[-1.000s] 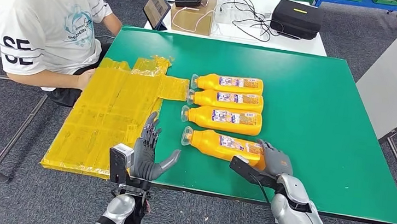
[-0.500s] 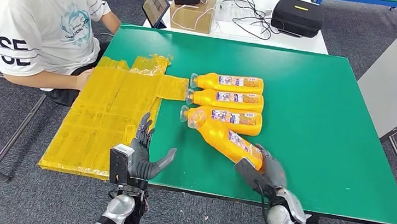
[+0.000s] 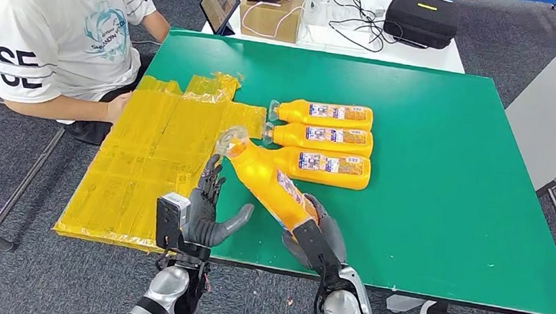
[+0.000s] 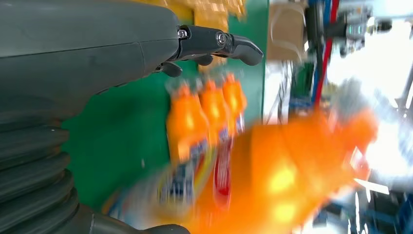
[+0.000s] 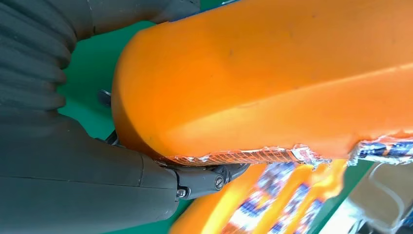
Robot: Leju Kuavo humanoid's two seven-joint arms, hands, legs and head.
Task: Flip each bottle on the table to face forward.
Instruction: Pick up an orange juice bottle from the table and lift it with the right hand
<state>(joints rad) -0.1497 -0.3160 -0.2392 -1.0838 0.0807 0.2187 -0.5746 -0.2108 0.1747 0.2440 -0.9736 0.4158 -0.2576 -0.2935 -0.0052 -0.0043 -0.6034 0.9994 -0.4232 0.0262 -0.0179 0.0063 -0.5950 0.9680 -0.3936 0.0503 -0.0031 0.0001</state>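
— Lifting it now, look: the right hand point(image 3: 315, 236) has that nearest bottle point(image 3: 266, 180) off the green table point(image 3: 445, 142). A second ago it lay flat near the front edge, in line with the other three; now its base is clamped in the hand and the neck is swung up and over toward the yellow sheet point(image 3: 144, 159).

— So it's partway through the flip?

— I'd say so. It's been picked up and turned off its row, but it isn't laid back down yet, so nothing counts as facing forward so far. The three bottles point(image 3: 321, 139) behind it haven't moved; they lie side by side toward the middle of the table, caps pointing at the sheet.

— How's the grip?

— Fingers wrapped round the bottom end of the bottle; the wrist camera shows the orange body held between thumb and fingers, with a gap to the palm.

— And the left hand point(image 3: 207, 210)?

— Held up at the front edge beside the sheet, fingers spread, holding nothing. The bottle's neck is close to it. Its own camera is badly smeared, so whether a fingertip brushes the bottle I can't really tell.

— The person point(image 3: 56, 28)?

— Sitting at the left edge, one hand at the sheet.
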